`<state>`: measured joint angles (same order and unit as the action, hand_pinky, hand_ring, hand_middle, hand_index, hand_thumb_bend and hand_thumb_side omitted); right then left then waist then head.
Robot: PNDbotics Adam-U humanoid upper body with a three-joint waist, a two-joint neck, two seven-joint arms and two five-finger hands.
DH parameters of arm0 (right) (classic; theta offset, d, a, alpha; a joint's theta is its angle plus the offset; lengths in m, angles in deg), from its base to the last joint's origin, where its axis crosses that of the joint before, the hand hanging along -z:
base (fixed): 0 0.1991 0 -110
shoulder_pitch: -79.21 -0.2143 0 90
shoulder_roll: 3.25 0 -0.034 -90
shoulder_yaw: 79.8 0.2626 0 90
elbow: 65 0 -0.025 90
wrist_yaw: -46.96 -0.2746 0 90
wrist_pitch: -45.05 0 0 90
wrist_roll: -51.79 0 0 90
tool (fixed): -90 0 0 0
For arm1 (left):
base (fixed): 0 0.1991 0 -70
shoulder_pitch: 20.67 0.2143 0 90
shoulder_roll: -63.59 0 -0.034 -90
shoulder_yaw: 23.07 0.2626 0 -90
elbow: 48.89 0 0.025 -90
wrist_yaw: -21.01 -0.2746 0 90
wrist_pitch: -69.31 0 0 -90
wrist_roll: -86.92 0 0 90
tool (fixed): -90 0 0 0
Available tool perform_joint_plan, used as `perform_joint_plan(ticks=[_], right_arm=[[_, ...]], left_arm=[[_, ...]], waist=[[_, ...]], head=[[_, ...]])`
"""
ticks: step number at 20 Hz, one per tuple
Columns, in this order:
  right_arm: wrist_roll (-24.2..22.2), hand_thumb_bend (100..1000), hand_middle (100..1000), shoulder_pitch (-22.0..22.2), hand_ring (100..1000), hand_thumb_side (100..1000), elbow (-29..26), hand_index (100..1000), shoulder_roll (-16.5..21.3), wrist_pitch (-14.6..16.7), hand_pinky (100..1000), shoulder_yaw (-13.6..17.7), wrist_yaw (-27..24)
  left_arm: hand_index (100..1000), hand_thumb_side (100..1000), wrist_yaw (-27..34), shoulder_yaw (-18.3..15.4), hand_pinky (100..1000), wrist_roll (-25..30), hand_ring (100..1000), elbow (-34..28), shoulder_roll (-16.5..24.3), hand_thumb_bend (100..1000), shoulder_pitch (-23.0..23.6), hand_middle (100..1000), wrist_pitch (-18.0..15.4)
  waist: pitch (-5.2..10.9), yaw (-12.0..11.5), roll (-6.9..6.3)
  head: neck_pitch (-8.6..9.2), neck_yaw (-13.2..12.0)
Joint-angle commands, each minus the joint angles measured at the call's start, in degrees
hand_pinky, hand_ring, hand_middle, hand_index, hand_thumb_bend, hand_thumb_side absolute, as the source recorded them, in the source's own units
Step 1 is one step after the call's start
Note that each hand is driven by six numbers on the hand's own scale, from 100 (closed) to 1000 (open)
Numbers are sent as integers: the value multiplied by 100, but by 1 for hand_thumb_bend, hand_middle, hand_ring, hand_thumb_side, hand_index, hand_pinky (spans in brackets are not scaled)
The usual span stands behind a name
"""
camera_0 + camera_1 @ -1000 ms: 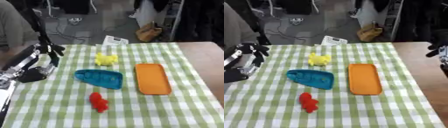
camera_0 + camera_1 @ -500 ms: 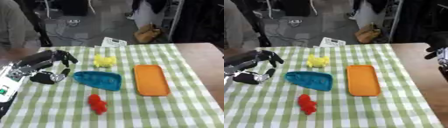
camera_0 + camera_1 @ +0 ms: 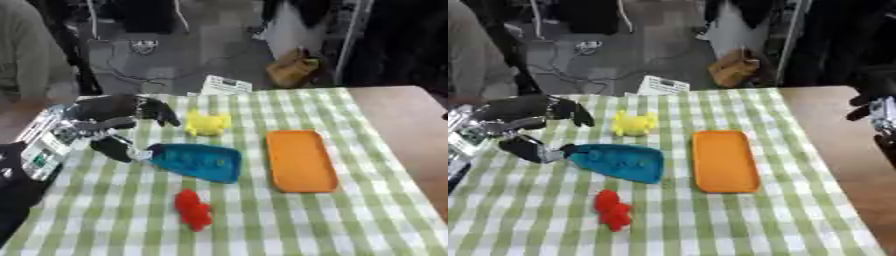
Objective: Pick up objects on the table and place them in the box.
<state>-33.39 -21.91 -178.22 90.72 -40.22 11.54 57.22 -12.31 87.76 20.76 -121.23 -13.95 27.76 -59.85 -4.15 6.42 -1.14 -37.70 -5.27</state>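
The left hand (image 3: 103, 125) hovered spread beside the blue piece (image 3: 197, 161); best to straddle its near tip before closing, clear of the yellow toy (image 3: 206, 124).

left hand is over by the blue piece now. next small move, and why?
Probably move the open left hand further over the blue piece. Its fingers arch above the narrow left end and its thumb is still well above the tip; they do not look curled round it yet. The yellow toy lies just beyond the fingertips, so a short motion should avoid knocking it.
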Motion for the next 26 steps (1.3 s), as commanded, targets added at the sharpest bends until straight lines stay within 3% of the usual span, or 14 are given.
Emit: perform_joint_plan(ticks=[1,6,7,8,9,11,19,26], right_arm=[[-18,100,733,-57,585,682,-137,745,157,9,513,7,-30],[-33,100,733,-61,585,682,-137,745,158,10,513,-4,-41],[-35,100,733,-60,585,682,-137,745,160,9,513,-6,-42],[-38,100,733,-59,585,682,-137,745,162,9,513,-8,-44],[-39,100,733,-57,585,682,-137,745,163,8,513,-8,-44],[-40,100,733,-54,585,683,-137,746,169,6,513,-9,-44],[-34,100,733,-39,585,683,-137,746,181,2,512,-1,-37],[-18,100,733,-17,585,683,-137,746,201,-10,512,15,-26]], left_arm=[[887,620,-11,284,729,1552,710,162,-56,327,-306,770,-1279],[884,672,77,662,757,2194,746,287,-241,433,-645,787,-1280],[887,711,88,749,773,2342,767,284,-249,517,-713,807,-1280],[887,711,91,841,773,2496,767,260,-248,517,-782,807,-1280],[889,735,108,897,782,2620,779,231,-239,592,-832,819,-1280],[888,744,92,1012,789,2765,788,137,-167,650,-920,826,-1280],[883,762,-106,1106,790,2783,792,-27,138,689,-843,822,-1280],[877,777,-445,1171,792,2315,791,-289,529,750,-554,823,-1280]], waist=[[156,20,-86],[158,46,-88],[159,51,-92],[160,54,-97],[161,56,-101],[163,56,-113],[164,43,-136],[169,-3,-152]], head=[[38,15],[45,19],[44,14],[46,10],[49,10],[53,15],[65,31],[65,83]])
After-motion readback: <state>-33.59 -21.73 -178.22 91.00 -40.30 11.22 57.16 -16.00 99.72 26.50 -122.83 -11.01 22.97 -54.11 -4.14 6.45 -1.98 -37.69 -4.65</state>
